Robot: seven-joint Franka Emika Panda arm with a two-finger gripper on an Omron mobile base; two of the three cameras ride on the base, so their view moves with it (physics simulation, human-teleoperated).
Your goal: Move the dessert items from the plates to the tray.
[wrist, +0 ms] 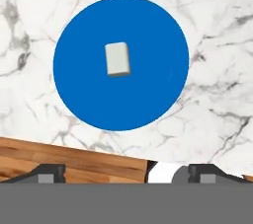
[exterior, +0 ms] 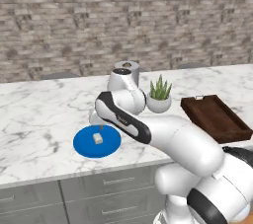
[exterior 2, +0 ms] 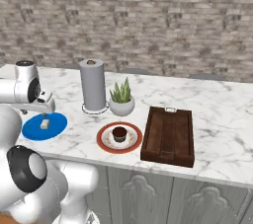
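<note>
A pale cream cube [wrist: 117,59] lies a little off centre on the solid blue plate [wrist: 148,94], which rests near the counter's front edge [exterior: 81,146]. My gripper [wrist: 126,173] hangs open straight above this plate, its fingertips [wrist: 47,172] wide apart with nothing between them. From the right the gripper [exterior 2: 47,113] hovers just over the cube [exterior 2: 45,124]. A chocolate cupcake [exterior 2: 119,133] sits on the orange-rimmed plate [exterior 2: 104,141]. The dark wooden tray [exterior 2: 168,135] stands right of that plate, with nothing in it.
A grey paper-towel cylinder [exterior 2: 93,85] and a potted succulent in a white bowl [exterior 2: 121,100] stand behind the plates. My own forearm [exterior: 148,131] crosses in front of the orange-rimmed plate in the left base view. The brick wall closes the back.
</note>
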